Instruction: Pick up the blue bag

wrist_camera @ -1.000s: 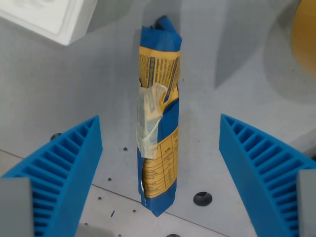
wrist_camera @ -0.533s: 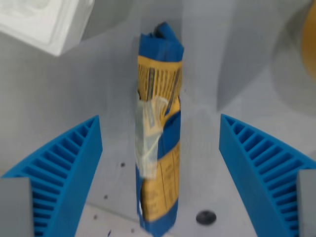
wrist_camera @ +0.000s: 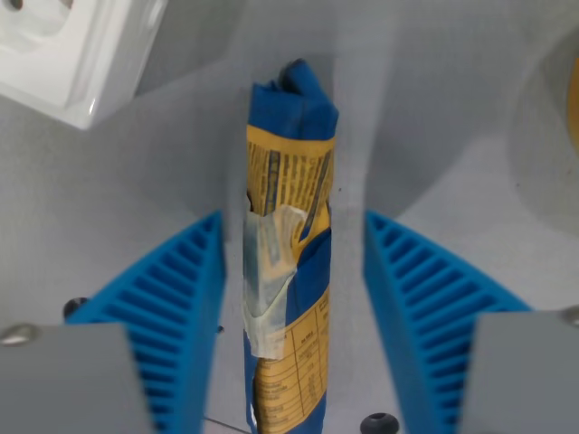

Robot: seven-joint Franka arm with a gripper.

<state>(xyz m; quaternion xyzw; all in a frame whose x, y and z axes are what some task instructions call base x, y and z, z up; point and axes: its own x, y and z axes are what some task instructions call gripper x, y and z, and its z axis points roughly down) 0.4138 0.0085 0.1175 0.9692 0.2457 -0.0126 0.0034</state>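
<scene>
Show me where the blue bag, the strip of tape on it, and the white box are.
blue bag (wrist_camera: 291, 117): wrist view, on its blue upper part.
strip of tape (wrist_camera: 268, 271): wrist view, on the middle of the strip.
white box (wrist_camera: 77, 50): wrist view, on its top face, upper left corner.

I see my gripper (wrist_camera: 291, 237) pointing down, its two blue ribbed fingers (wrist_camera: 172, 316) slanting in from the lower corners of the wrist view. The jaws stand partly apart, one on either side of centre. The inner faces look close to contact, though I can't tell whether they are touching anything.
</scene>
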